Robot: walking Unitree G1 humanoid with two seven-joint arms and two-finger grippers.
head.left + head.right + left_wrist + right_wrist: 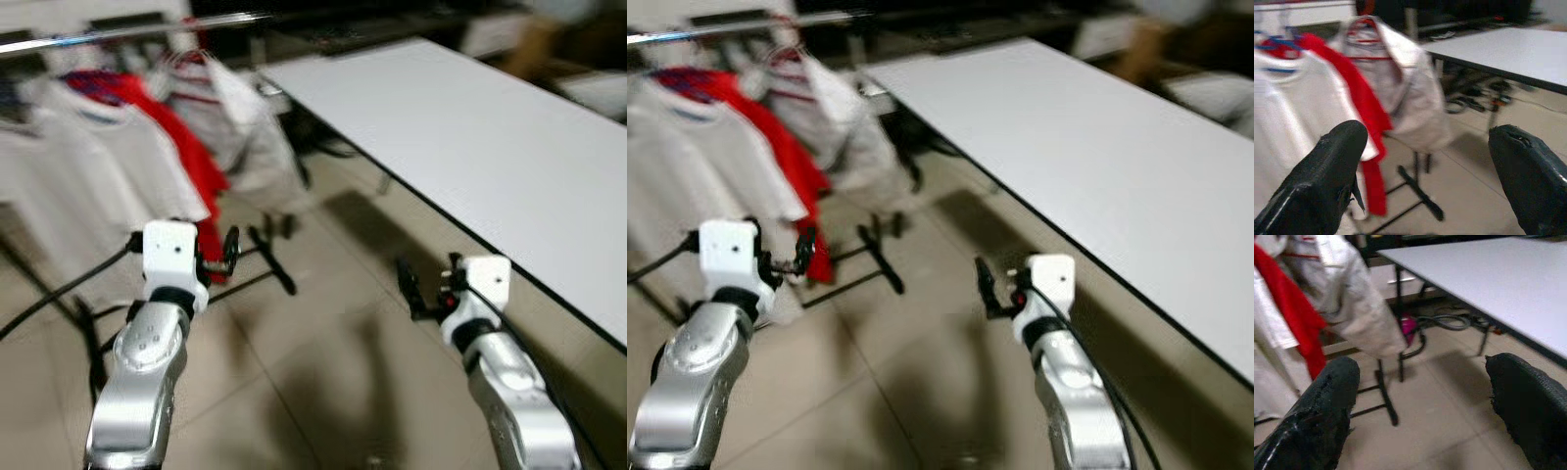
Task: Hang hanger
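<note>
A metal rail [127, 31] carries several garments on hangers: white shirts [88, 166], a red garment [186, 147] and a beige jacket [1410, 93] on a red hanger [1366, 22]. A blue hanger [1278, 44] holds a white shirt. My left gripper [1425, 142] is open and empty, held low in front of the rack and pointing at the red garment and the jacket. My right gripper [1422, 377] is also open and empty, over the floor between the rack and the table. The views are blurred.
A long white table [470, 127] runs along the right, its dark edge close to my right arm [509, 392]. The rack's black base legs [274, 259] reach across the tiled floor. Cables [1447, 323] lie under the table.
</note>
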